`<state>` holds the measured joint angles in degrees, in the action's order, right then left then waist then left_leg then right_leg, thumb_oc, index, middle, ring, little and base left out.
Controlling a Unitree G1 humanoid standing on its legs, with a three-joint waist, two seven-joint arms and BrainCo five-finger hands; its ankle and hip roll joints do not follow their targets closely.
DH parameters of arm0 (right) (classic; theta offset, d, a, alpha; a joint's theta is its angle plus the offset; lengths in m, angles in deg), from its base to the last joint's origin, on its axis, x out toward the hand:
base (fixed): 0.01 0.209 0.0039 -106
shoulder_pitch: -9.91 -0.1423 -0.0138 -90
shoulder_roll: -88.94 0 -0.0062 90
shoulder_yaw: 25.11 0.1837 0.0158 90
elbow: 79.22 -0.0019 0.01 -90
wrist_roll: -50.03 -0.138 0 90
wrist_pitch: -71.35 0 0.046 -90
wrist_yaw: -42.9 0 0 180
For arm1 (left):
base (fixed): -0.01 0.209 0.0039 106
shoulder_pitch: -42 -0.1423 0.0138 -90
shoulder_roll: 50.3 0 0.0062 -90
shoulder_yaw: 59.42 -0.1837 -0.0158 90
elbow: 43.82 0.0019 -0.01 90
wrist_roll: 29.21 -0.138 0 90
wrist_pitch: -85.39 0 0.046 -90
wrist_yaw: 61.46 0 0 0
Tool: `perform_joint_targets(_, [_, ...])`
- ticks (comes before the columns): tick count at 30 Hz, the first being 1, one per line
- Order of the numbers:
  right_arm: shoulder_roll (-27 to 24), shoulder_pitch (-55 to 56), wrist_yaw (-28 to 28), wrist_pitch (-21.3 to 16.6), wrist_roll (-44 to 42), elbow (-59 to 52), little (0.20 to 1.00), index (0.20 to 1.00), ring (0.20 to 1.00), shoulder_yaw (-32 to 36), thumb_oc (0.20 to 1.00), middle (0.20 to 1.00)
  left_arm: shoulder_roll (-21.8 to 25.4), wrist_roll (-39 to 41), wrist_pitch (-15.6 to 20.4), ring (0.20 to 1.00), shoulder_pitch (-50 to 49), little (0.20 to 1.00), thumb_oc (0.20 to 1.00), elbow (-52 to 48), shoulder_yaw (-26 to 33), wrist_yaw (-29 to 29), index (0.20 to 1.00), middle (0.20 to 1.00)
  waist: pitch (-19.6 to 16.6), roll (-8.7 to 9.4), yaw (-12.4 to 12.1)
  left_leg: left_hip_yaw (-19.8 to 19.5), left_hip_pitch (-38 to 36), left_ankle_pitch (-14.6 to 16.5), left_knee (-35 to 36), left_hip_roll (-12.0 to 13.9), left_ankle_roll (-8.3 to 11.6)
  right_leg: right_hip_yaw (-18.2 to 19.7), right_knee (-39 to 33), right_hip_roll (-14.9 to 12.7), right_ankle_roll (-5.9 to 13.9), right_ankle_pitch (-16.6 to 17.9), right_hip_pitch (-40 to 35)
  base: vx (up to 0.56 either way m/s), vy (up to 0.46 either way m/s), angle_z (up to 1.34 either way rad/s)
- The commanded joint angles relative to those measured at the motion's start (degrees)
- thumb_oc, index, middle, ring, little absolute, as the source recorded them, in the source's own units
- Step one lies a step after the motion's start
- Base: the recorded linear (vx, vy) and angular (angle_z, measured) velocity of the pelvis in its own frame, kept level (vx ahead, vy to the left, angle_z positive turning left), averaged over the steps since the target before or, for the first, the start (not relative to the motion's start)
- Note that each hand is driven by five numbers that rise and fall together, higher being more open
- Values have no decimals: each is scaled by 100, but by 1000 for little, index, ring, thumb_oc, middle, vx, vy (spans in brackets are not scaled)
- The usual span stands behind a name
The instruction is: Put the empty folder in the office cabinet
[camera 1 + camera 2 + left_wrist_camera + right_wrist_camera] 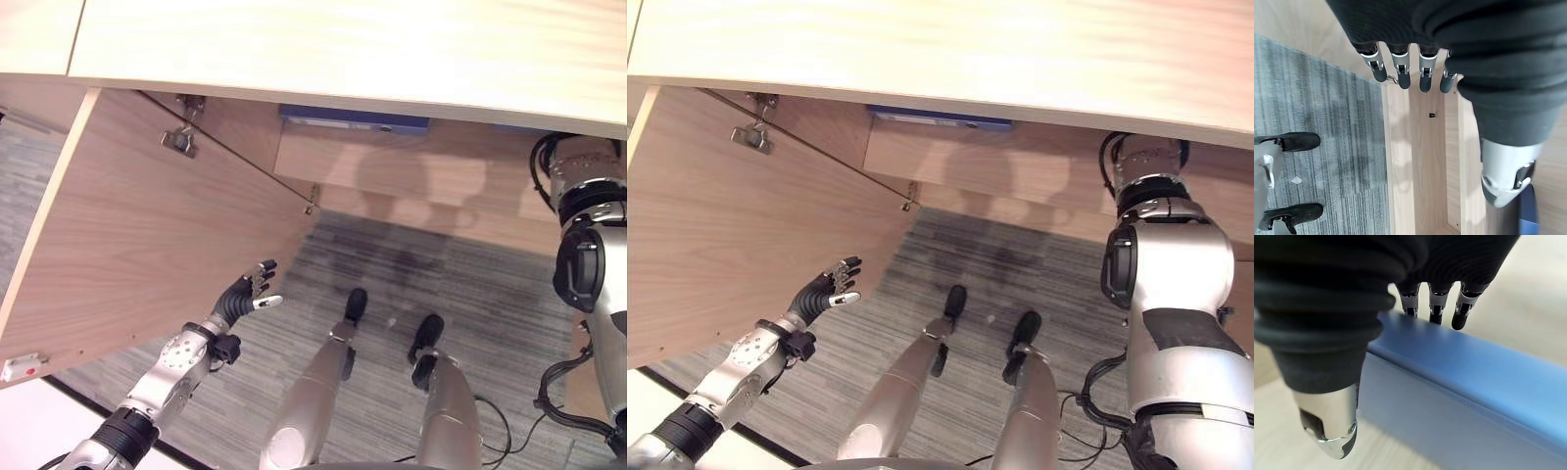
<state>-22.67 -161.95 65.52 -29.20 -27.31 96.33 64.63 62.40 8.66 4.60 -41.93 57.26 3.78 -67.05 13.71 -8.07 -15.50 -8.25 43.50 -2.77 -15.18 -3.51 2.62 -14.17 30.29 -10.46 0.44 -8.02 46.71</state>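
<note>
the risk is that the blue folder (1459, 382) slides or tips on the cabinet shelf (392, 162) when the right hand (1435, 308), whose straight fingers lie over its top edge with the thumb apart, lets go carelessly. the left hand (247, 294), fingers relaxed and holding nothing, hovers beside the open cabinet door (147, 225) and could bump it. the folder looks plain, rigid and smooth, already inside the cabinet.

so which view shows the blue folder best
The right wrist view: the blue folder spans it, with the right robot hand at its top edge. Both eye views show just a strip inside the cabinet; the left wrist view catches a corner.
</note>
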Motion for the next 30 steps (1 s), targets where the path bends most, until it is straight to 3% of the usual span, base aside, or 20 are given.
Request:
perform_joint_targets(1, [-219, -96, -153, -25, 376, -251, 1000, 1000, 1000, -250, 1000, 1000, 185, 56, 142, 1000, 26, 1000, 1000, -305, 240, -25, 1000, 1000, 346, -88, -62, 122, -484, 552, 390, 115, 70, 245, 115, 61, 606, -743, -596, 0, 0, 0])
perform_joint_targets(5, [62, 477, -134, 41, 358, -22, 1000, 1000, 1000, 130, 1000, 1000, 84, 40, 129, 1000, 79, 1000, 1000, -273, 236, -34, 1000, 1000, 377, -124, -44, 153, -588, 360, 493, 170, 55, 111, -58, 85, 585, -520, -735, -87, -12, 2])
perform_joint_targets(12, [1215, 2145, -96, 2, -63, 76, 1000, 1000, 1000, 1222, 1000, 1000, -269, 116, 109, 1000, 181, 1000, 1000, -11, 280, -1, 1000, 1000, 347, -99, 33, 120, -842, 314, 625, 202, 71, 38, -328, 131, 609, -429, -1056, -12, -10, -3])
perform_joint_targets(18, [1889, 3113, -184, -22, -162, -66, 1000, 1000, 1000, 1494, 1000, 1000, -497, 238, 70, 1000, 55, 1000, 1000, 70, 421, -19, 1000, 1000, 270, -32, 111, 93, -1093, 306, 727, 236, 86, 19, -519, 119, 636, -354, -1331, 0, 0, 0])
perform_joint_targets(30, [1957, 3920, -452, -12, -6, -316, 1000, 1000, 1000, 1643, 1000, 1000, -578, 284, -15, 1000, -186, 1000, 1000, 145, 625, -194, 1000, 1000, 142, 29, 158, 38, -1291, 348, 733, 204, 68, -60, -619, 20, 671, -319, -1631, 2, -1, 2])
